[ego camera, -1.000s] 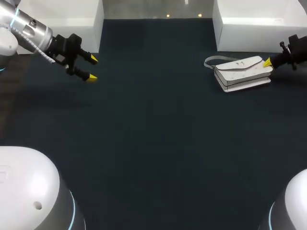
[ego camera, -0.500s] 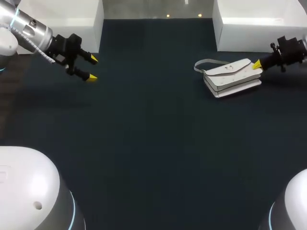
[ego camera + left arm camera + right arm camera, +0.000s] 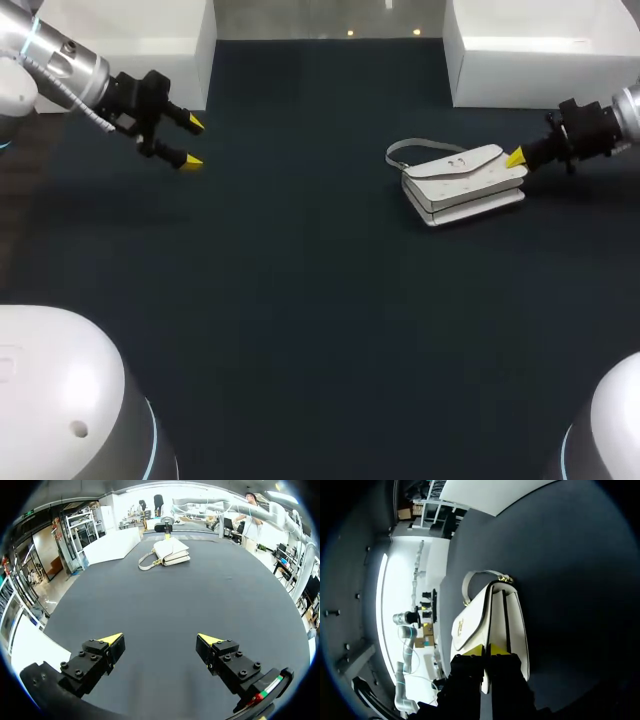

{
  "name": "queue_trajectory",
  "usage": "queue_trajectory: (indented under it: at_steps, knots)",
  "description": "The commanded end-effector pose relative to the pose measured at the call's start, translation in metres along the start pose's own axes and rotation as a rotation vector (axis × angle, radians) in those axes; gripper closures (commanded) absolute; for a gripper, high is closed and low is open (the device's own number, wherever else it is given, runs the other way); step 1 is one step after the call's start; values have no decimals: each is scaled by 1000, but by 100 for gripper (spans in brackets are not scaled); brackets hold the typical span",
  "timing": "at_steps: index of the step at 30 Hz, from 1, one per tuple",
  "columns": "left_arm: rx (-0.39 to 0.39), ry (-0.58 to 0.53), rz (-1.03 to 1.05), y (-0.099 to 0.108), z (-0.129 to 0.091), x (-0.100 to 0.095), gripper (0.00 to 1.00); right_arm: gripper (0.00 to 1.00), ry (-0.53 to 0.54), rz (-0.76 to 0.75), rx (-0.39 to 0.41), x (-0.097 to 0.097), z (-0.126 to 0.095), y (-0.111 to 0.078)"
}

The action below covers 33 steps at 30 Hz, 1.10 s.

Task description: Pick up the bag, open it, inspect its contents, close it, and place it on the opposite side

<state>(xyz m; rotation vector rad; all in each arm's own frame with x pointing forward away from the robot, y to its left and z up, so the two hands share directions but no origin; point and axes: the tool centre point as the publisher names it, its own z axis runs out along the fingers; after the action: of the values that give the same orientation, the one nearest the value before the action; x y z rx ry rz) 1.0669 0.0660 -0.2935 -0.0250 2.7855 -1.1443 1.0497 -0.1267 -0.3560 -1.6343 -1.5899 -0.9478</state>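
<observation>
A white handbag [image 3: 462,185] with a flap and a short strap [image 3: 400,150] lies flat on the dark table, right of the middle. My right gripper [image 3: 515,158] is shut, its yellow tips closed on the bag's right end. In the right wrist view the bag's edge is clamped between the closed tips [image 3: 486,650]. My left gripper [image 3: 192,142] hangs open over the far left of the table, holding nothing. The left wrist view has the bag [image 3: 171,551] far ahead of its open gripper [image 3: 160,642].
One white box [image 3: 140,30] stands at the back left corner, and another white box [image 3: 540,60] at the back right, just behind the bag. The dark table top [image 3: 300,300] stretches between the two arms.
My right gripper has moved left, drawing the bag in its grip toward the middle. The left arm has kept still.
</observation>
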Motion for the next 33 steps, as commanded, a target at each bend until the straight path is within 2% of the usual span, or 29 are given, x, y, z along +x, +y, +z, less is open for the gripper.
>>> queue_trajectory:
  at_steps: [1,6,12,24,32,33]
  knots:
    - [4,-1,1,1,1,0,0,100,-24,-7,-363,10,10,-15]
    - [4,-1,1,1,1,0,0,100,-34,-14,-411,19,12,-22]
    - [4,-1,1,1,1,0,0,100,-38,-8,-423,24,23,-31]
    - [4,-1,1,1,1,0,0,100,4,8,-380,31,49,-48]
    - [4,-1,1,1,1,0,0,100,17,10,-361,37,59,-55]
    - [4,-1,1,1,1,0,0,98,17,10,-359,38,60,-55]
